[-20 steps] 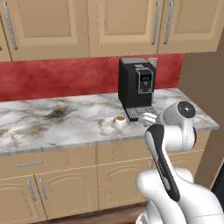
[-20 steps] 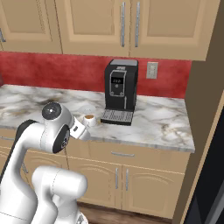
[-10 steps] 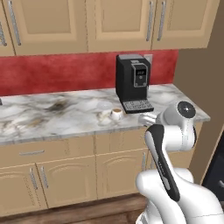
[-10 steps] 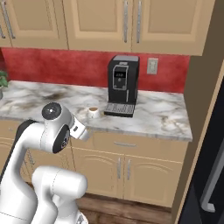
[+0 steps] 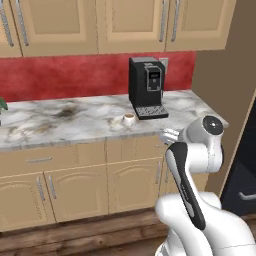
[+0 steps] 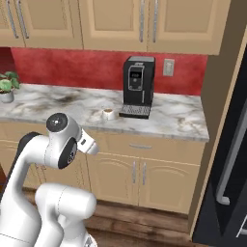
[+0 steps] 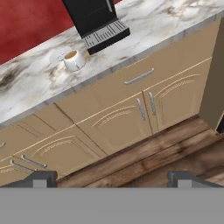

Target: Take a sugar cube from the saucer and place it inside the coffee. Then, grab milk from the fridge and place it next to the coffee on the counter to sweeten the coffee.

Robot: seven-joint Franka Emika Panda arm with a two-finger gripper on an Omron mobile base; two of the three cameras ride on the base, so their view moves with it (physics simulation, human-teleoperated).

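Note:
The coffee [image 5: 129,119] [image 6: 109,114] [image 7: 73,60] is a small white cup of brown liquid on the marble counter [image 5: 60,122] [image 6: 178,120] [image 7: 26,87], just left of the coffee machine. Behind the cup lies the pale saucer [image 7: 59,54]. The sugar cube is too small to make out. My gripper [image 7: 111,178] [image 5: 169,135] [image 6: 90,145] hangs open and empty, off the counter's front edge and well back from the cup, above the floor. The black fridge [image 6: 231,159] [image 5: 246,175] with its grey bar handle stands at the right, left door closed. The milk is out of view.
A black coffee machine [image 5: 146,87] [image 6: 136,87] [image 7: 96,19] stands against the red backsplash. A potted plant [image 6: 6,87] sits at the counter's far left. Beige cabinets [image 7: 113,118] run below, over a wooden floor [image 7: 144,166]. A tall beige panel [image 6: 219,111] separates counter and fridge.
The whole picture has shifted: the base has backed away from the counter and moved right, bringing the fridge into view. The gripper stays open and the cup has not moved.

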